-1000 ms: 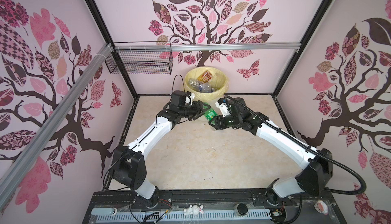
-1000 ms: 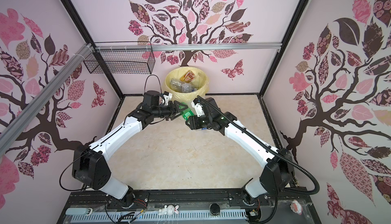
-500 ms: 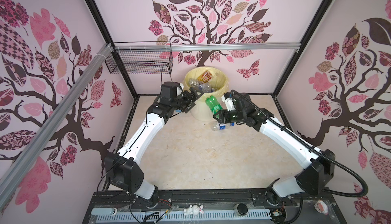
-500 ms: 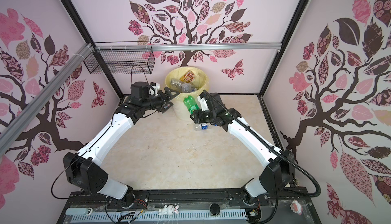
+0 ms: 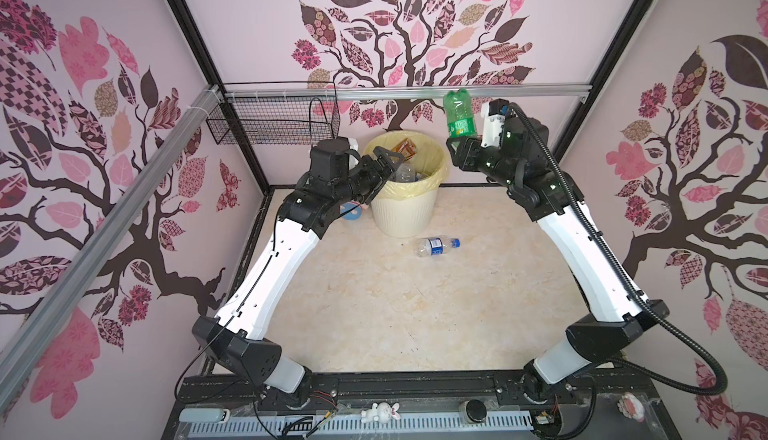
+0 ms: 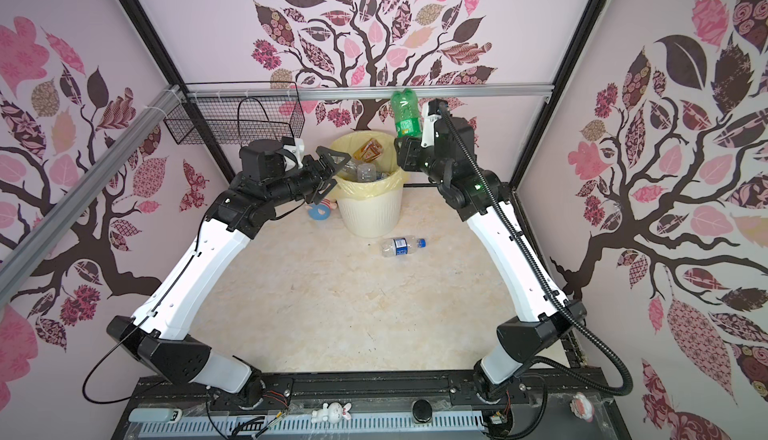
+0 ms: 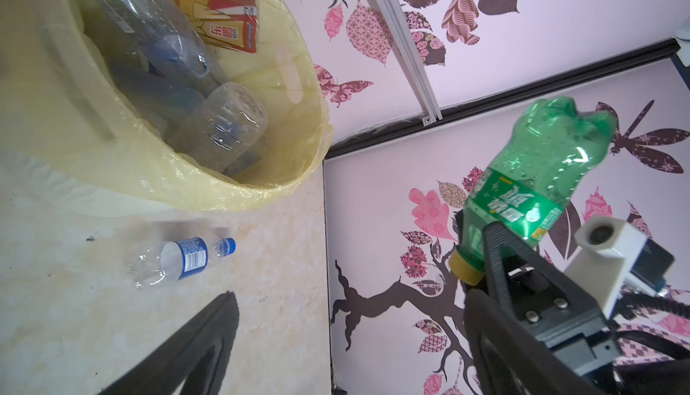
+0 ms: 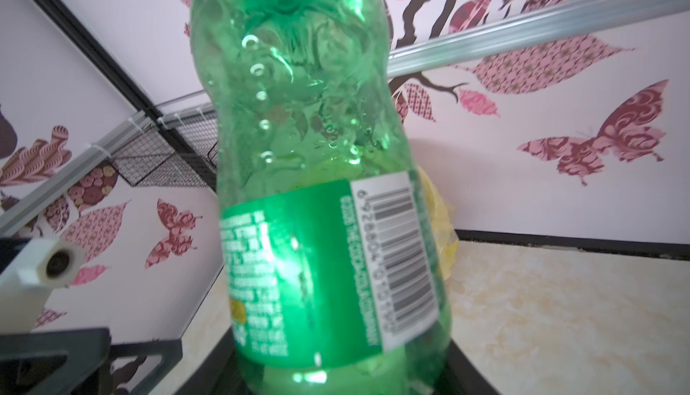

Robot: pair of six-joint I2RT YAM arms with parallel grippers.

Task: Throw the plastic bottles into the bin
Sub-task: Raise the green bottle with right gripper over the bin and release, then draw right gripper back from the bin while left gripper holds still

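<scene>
Two bottles are outside the bin point(image 5: 405, 215): a green bottle point(image 5: 458, 119), cap down, clamped near its neck in the right gripper point(image 5: 457, 144), raised just right of the rim, and a clear bottle point(image 5: 436, 247) lying on the floor on the bin's near side. The left gripper point(image 5: 384, 173) hangs wide open and empty at the left rim.

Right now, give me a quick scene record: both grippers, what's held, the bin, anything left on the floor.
left gripper: open, empty, at the bin's left rim
right gripper: shut on the green bottle, near its neck
green bottle: cap down, base up, raised by the bin's right rim
bin: upright, bag-lined, holds clear bottles and a red-yellow carton
floor: one loose bottle, blue cap, on its side in front of the bin, not touching it
</scene>
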